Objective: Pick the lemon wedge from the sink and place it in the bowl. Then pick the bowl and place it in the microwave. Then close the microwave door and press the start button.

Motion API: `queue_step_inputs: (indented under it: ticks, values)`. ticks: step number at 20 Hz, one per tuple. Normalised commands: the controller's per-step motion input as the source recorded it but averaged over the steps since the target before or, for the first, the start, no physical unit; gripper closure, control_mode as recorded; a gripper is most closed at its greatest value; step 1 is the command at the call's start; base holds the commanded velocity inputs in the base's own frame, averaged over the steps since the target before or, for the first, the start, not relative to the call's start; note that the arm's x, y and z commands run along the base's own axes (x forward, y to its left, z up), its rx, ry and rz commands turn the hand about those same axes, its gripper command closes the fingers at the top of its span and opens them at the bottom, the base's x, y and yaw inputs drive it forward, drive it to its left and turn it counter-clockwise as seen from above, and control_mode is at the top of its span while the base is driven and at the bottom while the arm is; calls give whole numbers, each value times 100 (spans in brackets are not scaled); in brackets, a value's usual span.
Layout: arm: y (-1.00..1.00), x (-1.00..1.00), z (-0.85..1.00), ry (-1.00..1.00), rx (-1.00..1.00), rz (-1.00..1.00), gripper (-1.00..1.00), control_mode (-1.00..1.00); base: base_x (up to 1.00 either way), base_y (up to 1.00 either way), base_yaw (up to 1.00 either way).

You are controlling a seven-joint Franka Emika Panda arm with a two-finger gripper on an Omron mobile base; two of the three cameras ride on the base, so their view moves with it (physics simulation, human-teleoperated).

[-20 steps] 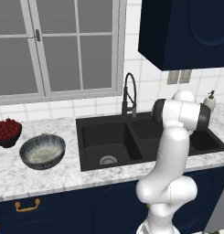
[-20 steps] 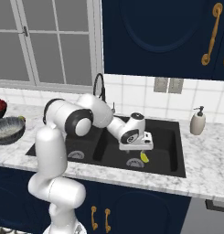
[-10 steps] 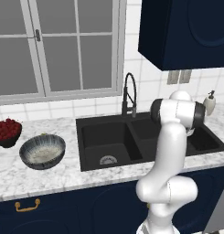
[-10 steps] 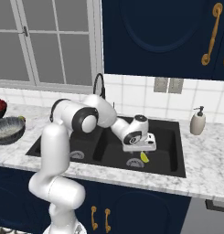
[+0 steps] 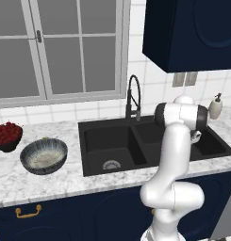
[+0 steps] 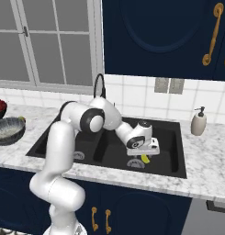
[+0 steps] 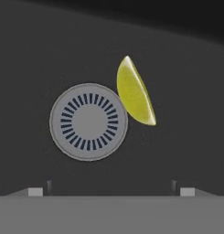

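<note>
Gripper: two-finger gripper (image 6: 142,153) on the white Franka arm is hanging low inside the right basin, pointing down; its dark fingertips (image 7: 35,191) are standing wide apart at the two bottom corners of the hand view, with nothing between them.
Sink: black double-basin sink (image 6: 173,137) with a black spring-neck faucet (image 5: 132,96) is sitting in the marble counter (image 5: 51,181).
Bowl: wide grey-blue streaked bowl (image 5: 44,155) with a pale inside is waiting on the counter well left of the sink, near a dark bowl of red fruit (image 5: 7,136).
Drain: round steel drain (image 7: 88,121) of the right basin is lying almost straight under the hand.
Lemon: small bright yellow lemon wedge (image 7: 134,92) is lying on the basin floor, its edge touching the drain's rim, off to one side of the line between the fingers.
Step, as I judge it: lining up over the wedge before the grasp.
Risk: descending as aimed, the fingers would likely be closing over the drain and missing the wedge, or one pad would be nudging the curved peel and sending it sliding across the slick floor; the narrow taper could also be slipping out under a squeeze.
</note>
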Motion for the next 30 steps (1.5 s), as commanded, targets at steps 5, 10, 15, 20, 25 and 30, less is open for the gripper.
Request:
queue_step_inputs:
  ticks: [5, 10, 15, 20, 25, 30]
  values:
    - [-1, 33, -24, 0, 2, 2, -100, -100, 0, 0, 0]
    - [0, 40, -19, 0, 3, 2, -100, -100, 0, 0, 0]
    - [-3, 31, -17, 0, 2, 0, -100, -100, 0, 0, 0]
    - [-3, 25, -26, 0, 0, 0, -100, -100, 0, 0, 0]
    - [-11, 26, -25, 0, 0, 2, -100, -100, 0, 0, 0]
    - [-3, 15, -33, 0, 0, 2, -100, -100, 0, 0, 0]
